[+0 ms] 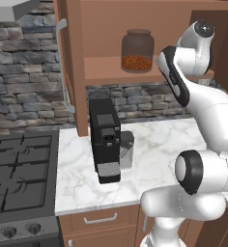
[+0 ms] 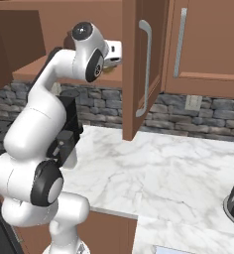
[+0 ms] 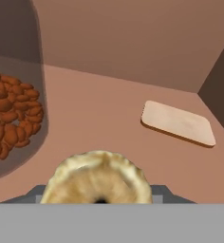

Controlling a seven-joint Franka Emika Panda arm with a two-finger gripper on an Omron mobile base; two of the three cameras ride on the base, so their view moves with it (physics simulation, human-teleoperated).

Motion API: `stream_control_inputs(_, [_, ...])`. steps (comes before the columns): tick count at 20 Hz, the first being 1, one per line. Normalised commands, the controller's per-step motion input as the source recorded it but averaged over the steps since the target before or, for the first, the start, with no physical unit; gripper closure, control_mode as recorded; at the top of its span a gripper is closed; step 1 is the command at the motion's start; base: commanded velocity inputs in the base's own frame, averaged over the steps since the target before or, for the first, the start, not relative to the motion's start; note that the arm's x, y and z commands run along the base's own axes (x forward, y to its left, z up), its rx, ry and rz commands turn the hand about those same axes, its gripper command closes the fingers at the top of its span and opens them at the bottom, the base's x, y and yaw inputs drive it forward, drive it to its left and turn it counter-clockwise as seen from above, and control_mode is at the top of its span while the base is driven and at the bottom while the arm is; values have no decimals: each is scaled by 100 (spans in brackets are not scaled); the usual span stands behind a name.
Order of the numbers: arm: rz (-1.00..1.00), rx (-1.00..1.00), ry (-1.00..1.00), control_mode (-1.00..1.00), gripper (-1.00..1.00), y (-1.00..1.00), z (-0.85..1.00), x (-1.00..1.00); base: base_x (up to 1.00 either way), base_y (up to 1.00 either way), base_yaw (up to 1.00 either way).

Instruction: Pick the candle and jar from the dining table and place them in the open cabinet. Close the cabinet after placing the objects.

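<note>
The brown wooden cabinet stands open, with one door swung out left and the other edge-on in the right base view. The glass jar of reddish-brown granules stands on its shelf, and its side fills the left of the hand view. My gripper reaches into the cabinet just right of the jar, shut on the tan-gold candle, which sits low over the shelf floor. My white hand shows at the cabinet opening. The dining table is out of view.
A pale wooden board lies on the shelf ahead and to the right. Below the cabinet, a black coffee machine stands on the marble counter, with a stove at left. A closed cabinet door is at right.
</note>
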Motion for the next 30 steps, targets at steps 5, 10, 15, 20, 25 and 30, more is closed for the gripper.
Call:
stream_control_inputs(5, [0,0,4,-100,100,-5,-6,10,0,0,0])
stream_control_inputs(10, [0,0,0,-100,100,-1,-20,2,0,0,0])
stream_control_inputs(15, [0,0,0,-100,100,0,-26,1,0,0,0])
stream_control_inputs(20, [0,0,0,-100,100,0,-10,7,0,0,0])
stream_control_inputs(25, [0,0,0,-100,100,-1,-4,10,0,0,0])
stream_control_inputs(30, [0,0,0,-100,100,0,-6,14,0,0,0])
